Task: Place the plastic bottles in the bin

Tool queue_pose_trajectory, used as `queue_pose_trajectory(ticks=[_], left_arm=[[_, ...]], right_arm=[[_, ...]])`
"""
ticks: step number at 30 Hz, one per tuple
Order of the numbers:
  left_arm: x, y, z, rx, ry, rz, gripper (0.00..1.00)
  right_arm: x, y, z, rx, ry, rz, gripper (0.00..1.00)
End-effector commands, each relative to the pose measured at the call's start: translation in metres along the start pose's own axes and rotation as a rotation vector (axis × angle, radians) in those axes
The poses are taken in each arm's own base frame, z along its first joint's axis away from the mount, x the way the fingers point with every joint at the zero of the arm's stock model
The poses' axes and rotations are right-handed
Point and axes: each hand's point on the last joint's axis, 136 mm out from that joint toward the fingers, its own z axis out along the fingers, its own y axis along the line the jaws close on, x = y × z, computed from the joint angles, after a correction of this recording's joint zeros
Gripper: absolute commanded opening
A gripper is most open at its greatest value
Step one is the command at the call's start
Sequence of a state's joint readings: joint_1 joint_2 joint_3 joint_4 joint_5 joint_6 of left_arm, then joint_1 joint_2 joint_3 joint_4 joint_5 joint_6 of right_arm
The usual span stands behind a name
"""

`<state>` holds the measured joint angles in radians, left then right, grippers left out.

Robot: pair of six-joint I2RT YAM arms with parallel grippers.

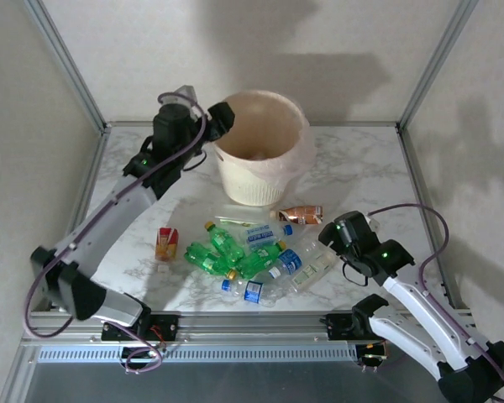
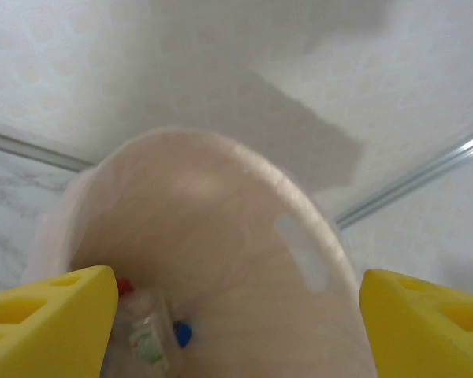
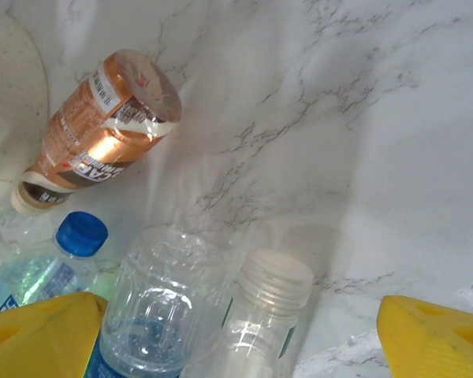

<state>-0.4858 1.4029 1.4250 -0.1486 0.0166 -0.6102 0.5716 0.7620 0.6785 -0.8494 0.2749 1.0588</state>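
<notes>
Plastic bottles (image 1: pixel 252 252) flat, axes in disarray

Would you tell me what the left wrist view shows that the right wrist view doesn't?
Left wrist: the inside of the bin, with a clear bottle lying at its bottom, below the open left tool. Right wrist: the copper-brown bottle and a white-capped clear bottle lying on the marble table, ahead of the open right tool. Both: the marble table and some of the bin's wall.
</notes>
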Motion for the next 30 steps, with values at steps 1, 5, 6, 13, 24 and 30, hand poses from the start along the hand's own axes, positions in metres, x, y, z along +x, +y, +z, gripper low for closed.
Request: queue_pose_trajectory(ticks=[1, 5, 6, 13, 24, 30], left_arm=[[0.03, 0.01, -0.021, 0.038, 0.061, 0.055, 0.8], [0.07, 0.042, -0.047, 0.024, 0.127, 0.068, 0.8], [0.078, 0.048, -0.053, 0.023, 0.139, 0.071, 0.8], [0.112, 0.075, -0.08, 0.031, 0.184, 0.077, 0.81], [0.132, 0.107, -0.077, -0.086, 0.223, 0.087, 0.8], [0.14, 0.12, -0.078, -0.121, 0.226, 0.086, 0.8]], right_arm=[[0.0, -0.005, -0.007, 0.017, -0.029, 0.04, 0.91], [0.011, -0.007, -0.009, 0.008, 0.005, 0.034, 0.91], [0.014, -0.007, -0.009, 0.007, 0.012, 0.03, 0.91], [0.044, -0.006, -0.003, -0.03, 0.095, 0.013, 0.92], [0.063, -0.002, 0.032, 0.059, 0.131, 0.005, 0.91], [0.078, -0.014, 0.044, 0.083, 0.179, -0.005, 0.89]])
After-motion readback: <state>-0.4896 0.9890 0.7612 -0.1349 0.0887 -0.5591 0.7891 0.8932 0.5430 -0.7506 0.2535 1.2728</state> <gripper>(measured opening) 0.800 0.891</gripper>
